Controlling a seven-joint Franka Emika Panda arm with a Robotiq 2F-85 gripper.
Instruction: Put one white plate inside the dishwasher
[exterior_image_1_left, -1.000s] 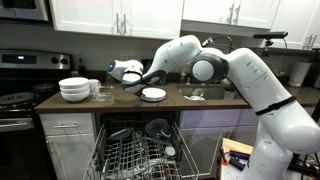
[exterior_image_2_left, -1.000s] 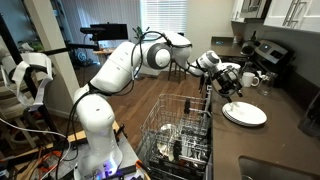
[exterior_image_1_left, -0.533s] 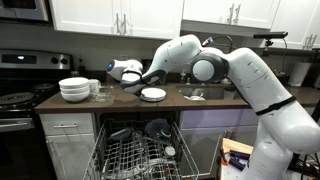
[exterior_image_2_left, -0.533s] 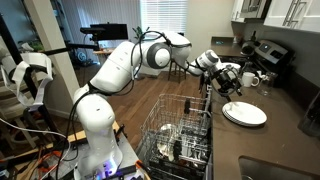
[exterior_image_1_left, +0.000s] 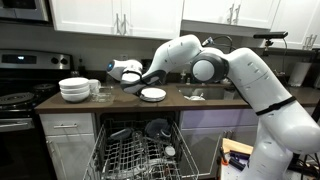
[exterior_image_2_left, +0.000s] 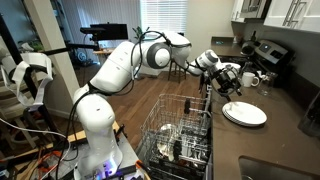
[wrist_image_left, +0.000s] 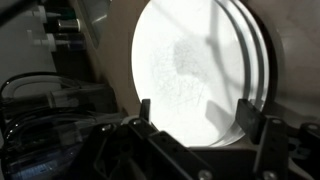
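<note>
The white plate (exterior_image_1_left: 153, 94) lies on the dark counter, on top of what looks like a thin stack of like plates; it shows in both exterior views (exterior_image_2_left: 245, 114). In the wrist view the plate (wrist_image_left: 195, 60) fills the middle. My gripper (exterior_image_1_left: 133, 83) hovers just beside and above the plate (exterior_image_2_left: 232, 88), open and empty, its two fingers (wrist_image_left: 195, 108) spread over the plate's near edge. The dishwasher (exterior_image_1_left: 140, 155) stands open under the counter with its grey wire rack (exterior_image_2_left: 180, 130) pulled out.
A stack of deeper white bowls (exterior_image_1_left: 74, 89) and some glasses (exterior_image_1_left: 100, 90) stand on the counter beside the black stove (exterior_image_1_left: 15, 100). A dark round dish (exterior_image_1_left: 158, 128) sits in the rack. A sink (exterior_image_1_left: 205, 93) lies to the right of the plate.
</note>
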